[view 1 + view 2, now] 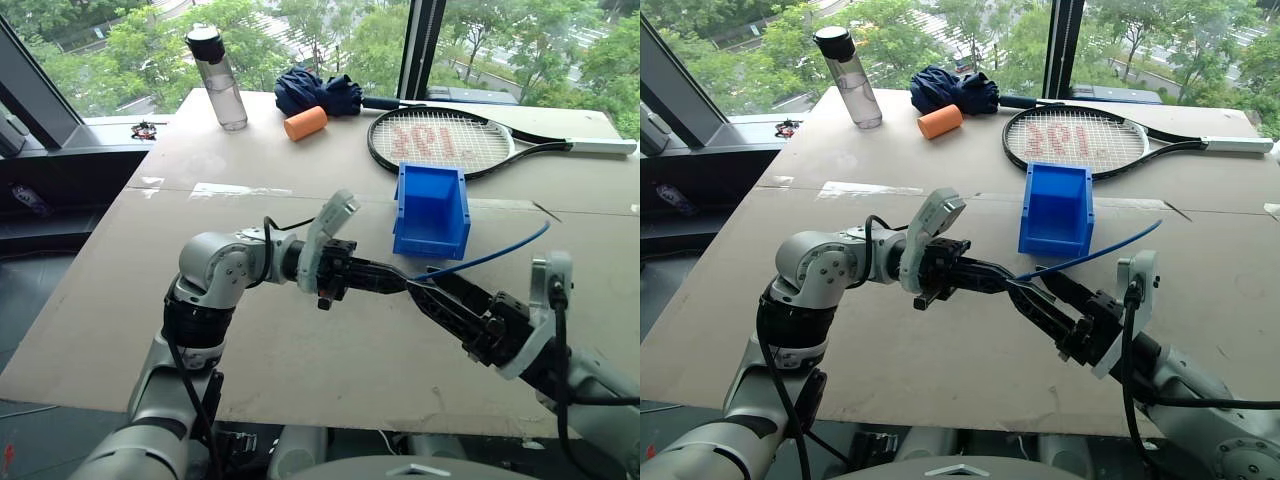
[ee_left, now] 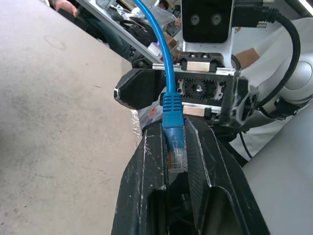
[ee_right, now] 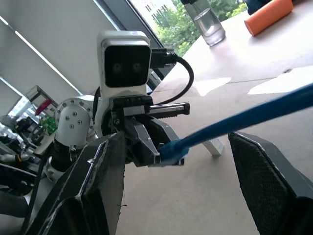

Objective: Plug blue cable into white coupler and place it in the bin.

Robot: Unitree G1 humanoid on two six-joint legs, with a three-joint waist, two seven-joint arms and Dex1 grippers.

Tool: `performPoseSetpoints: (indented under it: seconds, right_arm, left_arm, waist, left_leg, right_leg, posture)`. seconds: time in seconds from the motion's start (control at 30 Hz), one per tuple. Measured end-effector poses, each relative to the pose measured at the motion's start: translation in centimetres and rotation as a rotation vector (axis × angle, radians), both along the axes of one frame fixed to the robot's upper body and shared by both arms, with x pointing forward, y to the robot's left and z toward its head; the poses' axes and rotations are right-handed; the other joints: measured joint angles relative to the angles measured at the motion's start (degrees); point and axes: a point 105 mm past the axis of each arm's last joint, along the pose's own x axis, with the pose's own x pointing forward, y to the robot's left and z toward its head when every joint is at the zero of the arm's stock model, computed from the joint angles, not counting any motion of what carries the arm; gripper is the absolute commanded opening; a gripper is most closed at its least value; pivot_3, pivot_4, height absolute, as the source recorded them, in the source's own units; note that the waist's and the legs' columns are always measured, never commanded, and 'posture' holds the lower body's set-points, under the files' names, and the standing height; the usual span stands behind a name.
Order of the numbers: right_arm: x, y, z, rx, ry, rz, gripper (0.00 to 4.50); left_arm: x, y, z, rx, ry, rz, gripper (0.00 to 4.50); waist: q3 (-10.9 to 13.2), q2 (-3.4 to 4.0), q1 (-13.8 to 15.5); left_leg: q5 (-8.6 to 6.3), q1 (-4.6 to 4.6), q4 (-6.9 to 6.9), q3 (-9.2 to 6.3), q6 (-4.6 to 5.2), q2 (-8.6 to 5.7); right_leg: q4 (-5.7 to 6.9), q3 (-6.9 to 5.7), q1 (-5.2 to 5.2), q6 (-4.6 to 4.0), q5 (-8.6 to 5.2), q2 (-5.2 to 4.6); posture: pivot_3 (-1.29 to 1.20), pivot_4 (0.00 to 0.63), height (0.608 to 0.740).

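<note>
L tool (image 1: 400,280) pinching blue cable (image 1: 500,252) w/ clear plug; R tool (image 3: 176,181) spread.

Silver jointed arms, black cables, white wrist camera housings, black two-finger left claw (image 1: 400,281).

- Soft daylight comes in through the window (image 1: 480,40) along the top of both head views; the trees outside are bright but not washed out.
- The table (image 1: 300,360) is evenly lit, with pale torn or taped patches on its surface left of centre.
- Shadows are faint and diffuse; a soft one lies beside the bin (image 1: 432,210).
- Head views are sharp across the frame, with mild bending of straight lines near the edges.
- In the left wrist view the blue cable (image 2: 173,117) is crisp, while the background at the top is cluttered and softer.
- In the right wrist view the near fingers (image 3: 274,186) at the bottom are dark and blurred.
</note>
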Motion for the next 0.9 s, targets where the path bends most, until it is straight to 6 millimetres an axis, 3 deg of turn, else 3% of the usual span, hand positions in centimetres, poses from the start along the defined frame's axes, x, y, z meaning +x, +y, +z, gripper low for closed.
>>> performPoseSetpoints:
  seconds: [0.07,0.2,0.3,0.37,0.4,0.67,0.8,0.9]
  right_arm:
    - [-0.1,0.4,-0.2,0.014,0.019,0.028,2.07]
    - [-0.3,0.7,-0.5,0.027,0.039,0.056,2.07]
    - [-0.7,0.7,-1.0,0.048,0.065,0.083,1.31]
    - [-0.9,0.7,-0.9,0.07,0.065,0.095,0.56]
    - [-1.0,0.7,-0.9,0.078,0.065,0.098,0.51]
    - [-1.6,0.5,-1.5,0.102,0.074,0.124,0.51]
    - [-1.7,0.0,-2.0,0.114,0.087,0.124,2.46]
    - [-1.5,-0.3,-2.6,0.102,0.102,0.099,2.46]
  left_arm:
    - [-0.1,-0.1,0.2,-0.003,-0.002,-0.005,0.0]
    - [-0.2,-0.1,0.4,0.002,-0.012,-0.005,0.0]
    - [-0.5,0.0,0.6,0.007,-0.027,-0.011,0.0]
    - [-0.6,-0.1,0.7,0.005,-0.032,-0.016,0.0]
    - [-0.7,-0.1,0.7,0.005,-0.035,-0.019,0.0]
    - [-1.3,-0.1,0.4,0.014,-0.049,-0.035,0.0]
    - [-1.3,-0.2,0.5,0.007,-0.064,-0.038,0.0]
    - [-1.2,0.0,0.8,-0.004,-0.075,-0.028,0.0]
  waist:
    - [0.0,0.0,0.03]
    - [0.0,0.01,-0.01]
    - [0.01,0.01,0.0]
    - [0.01,0.01,0.0]
    - [0.01,0.01,-0.01]
    - [0.02,0.02,-0.02]
    - [0.02,0.02,0.02]
    - [0.03,0.04,-0.03]
  left_leg:
    - [0.0,-0.01,0.0,-0.01,0.0,0.0]
    - [0.0,0.0,0.0,0.0,0.0,0.0]
    - [0.0,-0.01,0.0,0.0,0.0,0.0]
    - [0.0,0.0,-0.01,-0.01,0.0,0.0]
    - [0.0,0.0,-0.01,0.0,0.0,0.0]
    - [0.0,0.0,-0.01,-0.01,0.0,0.0]
    - [0.0,0.0,-0.01,0.01,0.0,0.0]
    - [0.0,0.0,-0.01,0.01,0.0,0.0]
  right_leg:
    - [-0.01,-0.01,0.0,0.0,0.0,0.0]
    - [-0.01,0.0,0.0,-0.01,-0.01,0.0]
    - [-0.01,0.01,0.0,-0.02,-0.01,0.0]
    - [-0.01,0.01,0.0,-0.02,-0.01,0.0]
    - [-0.01,0.01,0.0,-0.03,-0.02,0.0]
    - [-0.02,0.01,-0.01,-0.06,-0.04,0.0]
    - [-0.03,0.01,-0.01,-0.06,-0.05,-0.01]
    - [-0.03,0.03,-0.01,-0.09,-0.07,0.0]
  posture:
    - [0.0,0.15,0.74]
    - [0.0,0.15,0.74]
    - [0.0,0.15,0.74]
    - [0.0,0.15,0.74]
    - [0.0,0.15,0.74]
    - [0.0,0.15,0.74]
    - [0.0,0.15,0.74]
    - [0.0,0.15,0.74]
